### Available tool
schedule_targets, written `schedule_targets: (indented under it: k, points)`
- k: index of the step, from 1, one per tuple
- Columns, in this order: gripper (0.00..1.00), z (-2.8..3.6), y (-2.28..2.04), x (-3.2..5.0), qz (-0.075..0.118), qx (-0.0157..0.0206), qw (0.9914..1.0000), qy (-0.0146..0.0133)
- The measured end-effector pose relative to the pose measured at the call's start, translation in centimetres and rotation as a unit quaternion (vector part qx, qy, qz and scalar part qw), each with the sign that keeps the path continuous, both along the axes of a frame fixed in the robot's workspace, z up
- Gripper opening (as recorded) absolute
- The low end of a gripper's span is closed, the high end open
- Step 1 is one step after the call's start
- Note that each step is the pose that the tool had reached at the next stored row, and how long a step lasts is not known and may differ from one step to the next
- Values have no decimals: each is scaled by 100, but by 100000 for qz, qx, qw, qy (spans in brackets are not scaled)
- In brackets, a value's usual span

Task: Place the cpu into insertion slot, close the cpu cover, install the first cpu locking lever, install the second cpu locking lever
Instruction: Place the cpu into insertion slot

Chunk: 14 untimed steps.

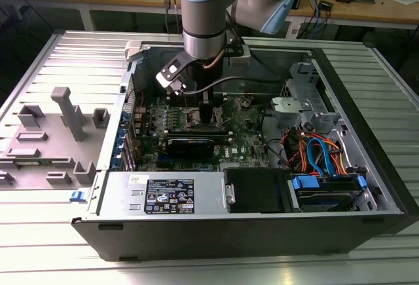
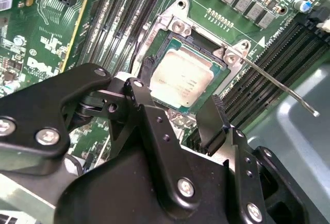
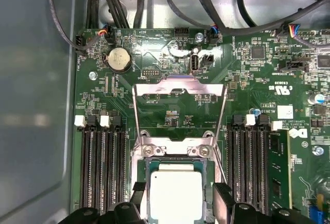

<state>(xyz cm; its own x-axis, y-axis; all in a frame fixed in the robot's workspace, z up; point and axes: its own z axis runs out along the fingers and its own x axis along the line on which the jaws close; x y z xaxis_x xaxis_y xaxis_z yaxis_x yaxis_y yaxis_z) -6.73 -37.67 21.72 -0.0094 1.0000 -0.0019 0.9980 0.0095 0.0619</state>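
Ok, silver-grey sq. cpu (image 2: 180, 80) flat in insertion slot (image 2: 203, 45), cpu cover (image 3: 178, 82) up; gripper (image 3: 180, 188) spread astride it.

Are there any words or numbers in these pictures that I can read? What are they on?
There is nothing I can quote for sure.
White print on the green circuit board: too small to read.
Faint print on top of the cpu: too faint to read.
Black sticker on the grey metal box: its print is blurred and cannot be read.
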Motion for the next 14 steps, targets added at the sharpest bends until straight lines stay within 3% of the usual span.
schedule_targets:
  k: [2, 9, 11, 14]
  points:
    - [60, 27, 0, 0, -3, 3, 100000, 1]
    - [17, 47, 0, 0, 1, -218, 100000, 2]
    - [11, 47, 0, 0, 3, -222, 100000, 3]
    - [11, 47, 0, 0, 5, -222, 100000, 1]
